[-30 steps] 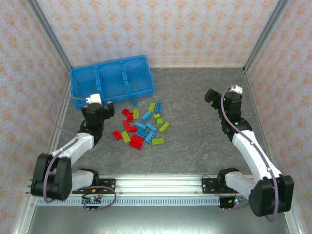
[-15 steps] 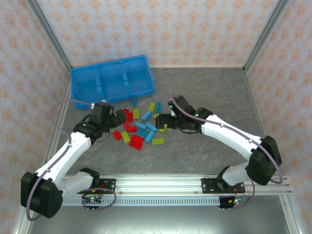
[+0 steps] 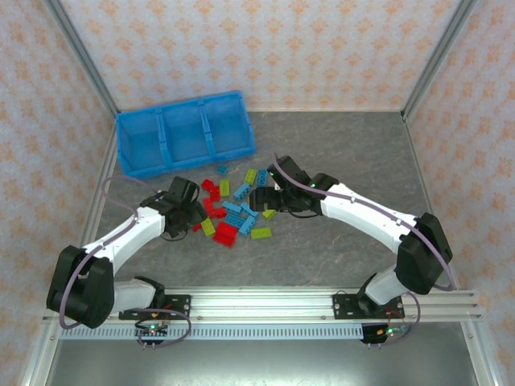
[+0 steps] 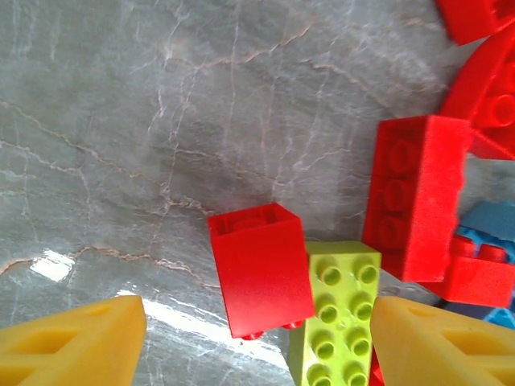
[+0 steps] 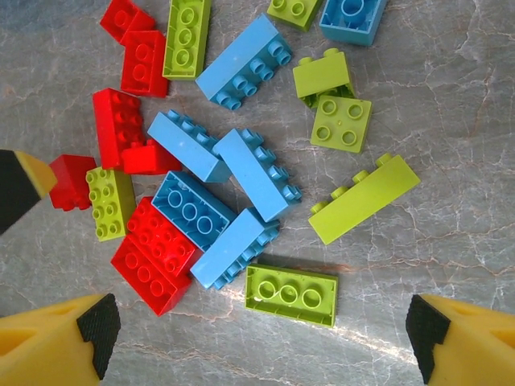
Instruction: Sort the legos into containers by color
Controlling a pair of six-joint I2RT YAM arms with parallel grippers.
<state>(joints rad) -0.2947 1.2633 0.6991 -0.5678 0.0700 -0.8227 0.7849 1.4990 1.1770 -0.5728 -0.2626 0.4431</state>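
The small studded plastic bricks in red, light blue and yellow-green (image 3: 233,207) lie in a loose heap on the grey stone-patterned tabletop (image 3: 338,249), between the two arms and near the long bright-blue plastic tray (image 3: 187,164). Its three compartments look unfilled, so the sorting seems to be at its first pick. The left gripper (image 3: 195,215) sits low at the heap's left edge with its yellow fingers (image 4: 72,342) apart. In the left wrist view they straddle a small red brick (image 4: 261,269) tipped on its side and a yellow-green two-row brick (image 4: 338,314) touching it; neither finger visibly makes contact. The right gripper (image 3: 259,199) hangs over the heap's right side with jaws wide and nothing held, an upturned yellow-green brick (image 5: 291,295) lying on the tabletop well below its fingertips. The step in hand reads as the left arm's grasp on a red brick. The next move probably calls for centring on the red one alone, since closing from here could catch the green neighbour too, then lifting it to one compartment.
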